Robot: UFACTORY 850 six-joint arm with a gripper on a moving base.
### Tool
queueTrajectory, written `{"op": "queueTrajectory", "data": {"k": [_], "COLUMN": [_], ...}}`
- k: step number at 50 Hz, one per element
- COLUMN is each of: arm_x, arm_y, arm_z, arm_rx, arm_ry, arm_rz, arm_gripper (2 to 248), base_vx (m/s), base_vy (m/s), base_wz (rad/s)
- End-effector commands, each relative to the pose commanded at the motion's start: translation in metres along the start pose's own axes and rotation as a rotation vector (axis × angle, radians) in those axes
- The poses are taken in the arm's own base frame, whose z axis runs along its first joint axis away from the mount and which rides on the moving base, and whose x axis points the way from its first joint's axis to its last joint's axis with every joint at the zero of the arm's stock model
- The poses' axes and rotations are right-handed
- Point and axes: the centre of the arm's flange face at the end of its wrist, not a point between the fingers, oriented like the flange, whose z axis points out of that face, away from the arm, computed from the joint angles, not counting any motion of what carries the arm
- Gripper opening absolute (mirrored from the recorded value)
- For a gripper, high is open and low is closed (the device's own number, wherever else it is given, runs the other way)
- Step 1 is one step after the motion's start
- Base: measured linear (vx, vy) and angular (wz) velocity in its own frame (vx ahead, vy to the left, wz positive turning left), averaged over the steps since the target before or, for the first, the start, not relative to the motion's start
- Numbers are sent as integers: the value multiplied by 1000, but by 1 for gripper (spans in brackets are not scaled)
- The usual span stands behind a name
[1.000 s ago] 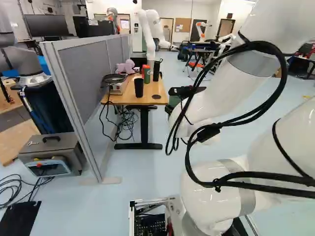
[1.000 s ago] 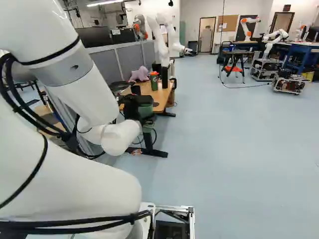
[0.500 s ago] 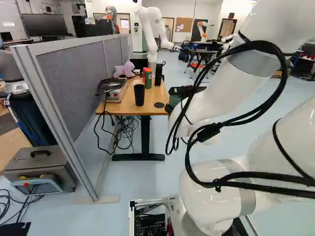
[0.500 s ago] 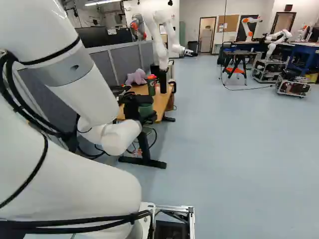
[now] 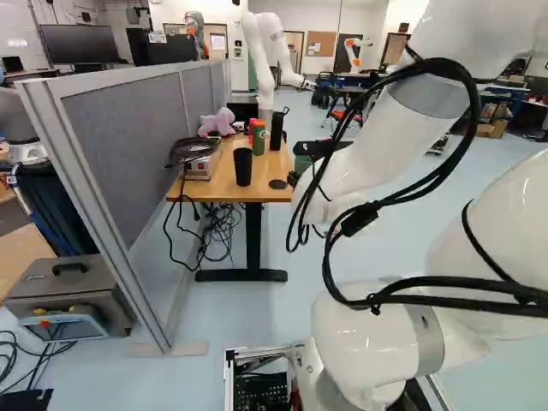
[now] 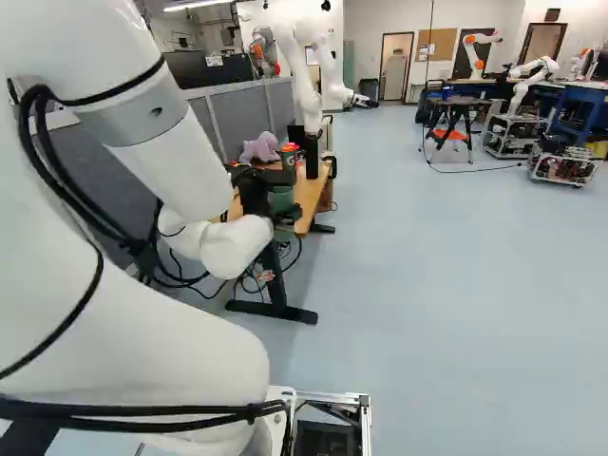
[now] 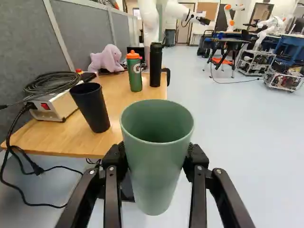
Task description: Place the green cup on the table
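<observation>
The green cup (image 7: pixel 156 171) is between the jaws, which are clamped on it from both sides, with the table (image 7: pixel 57 142) beyond.

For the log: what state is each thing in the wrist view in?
Gripper: closed on the green cup from both sides.
Green cup: held mouth up, off the table.
Black cup: standing mouth up on the table.
Green bottle: upright, orange cap on.
Black bottle: upright.
Cable: coiled on the white box.
</observation>
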Motion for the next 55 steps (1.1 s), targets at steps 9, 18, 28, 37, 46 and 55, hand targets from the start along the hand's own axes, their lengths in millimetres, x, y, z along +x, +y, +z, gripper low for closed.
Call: {"op": "queueTrajectory", "data": {"k": [9,18,28,37,46,55], "arm_x": [15,29,46,59,66,72], "arm_y": [3,6,10,13,17,21], "arm_z": [14,28,44,59,77,95], "arm_rx": [-9,-17,-26,-34,-41,-47], "arm_ry": [20,40,63,79,81,81], "arm_rz": [3,5,7,9,11,12], "arm_gripper": [127,127,127,127,127,127], "base_vx": [0,0,0,0,0,0], "base_vy": [0,0,0,0,0,0], "base_wz": [0,0,0,0,0,0]}}
